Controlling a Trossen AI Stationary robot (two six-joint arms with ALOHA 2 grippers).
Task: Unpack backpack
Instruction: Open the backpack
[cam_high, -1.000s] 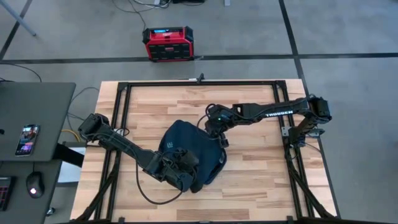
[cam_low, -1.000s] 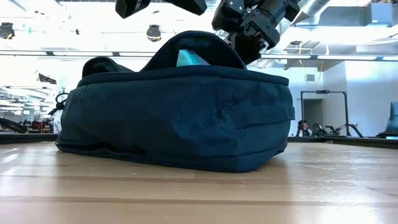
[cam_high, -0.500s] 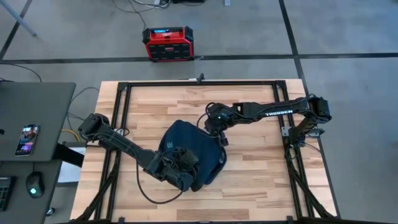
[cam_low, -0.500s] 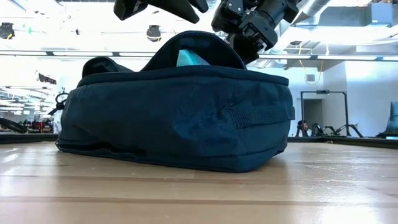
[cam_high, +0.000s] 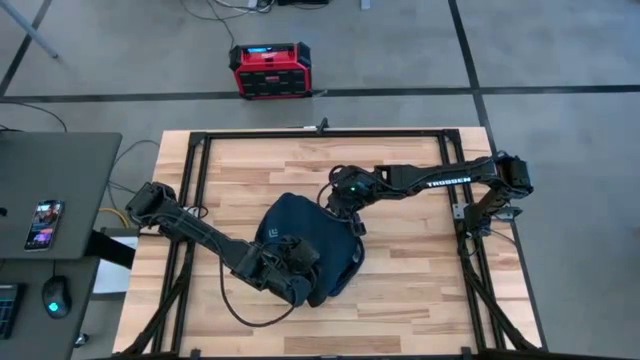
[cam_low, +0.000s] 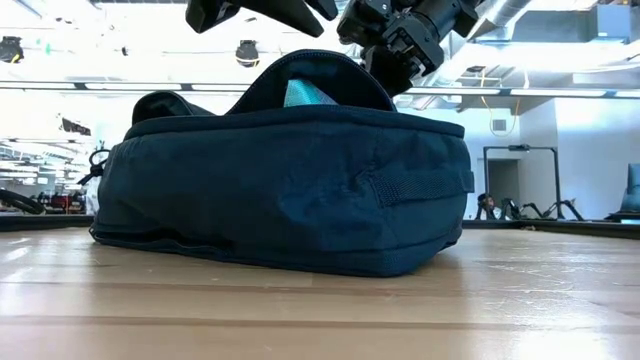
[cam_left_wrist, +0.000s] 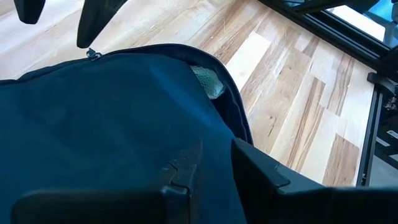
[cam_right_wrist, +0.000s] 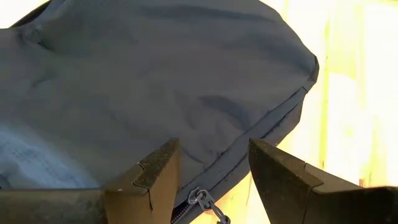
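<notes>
High view: the backpack (cam_high: 300, 240) lies mid-tabletop, my left hand (cam_high: 290, 262) over its near side to steady it. Left wrist view: those fingers are parted. Right wrist view: my right hand (cam_right_wrist: 211, 171) hangs open around the zipper pull (cam_right_wrist: 204, 203), gripping nothing.

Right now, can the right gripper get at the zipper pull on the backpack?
Probably yes. The right gripper is open just above the backpack, and the zipper pull hangs between its fingers with nothing in the way. The left gripper sits elsewhere on the fabric.
</notes>
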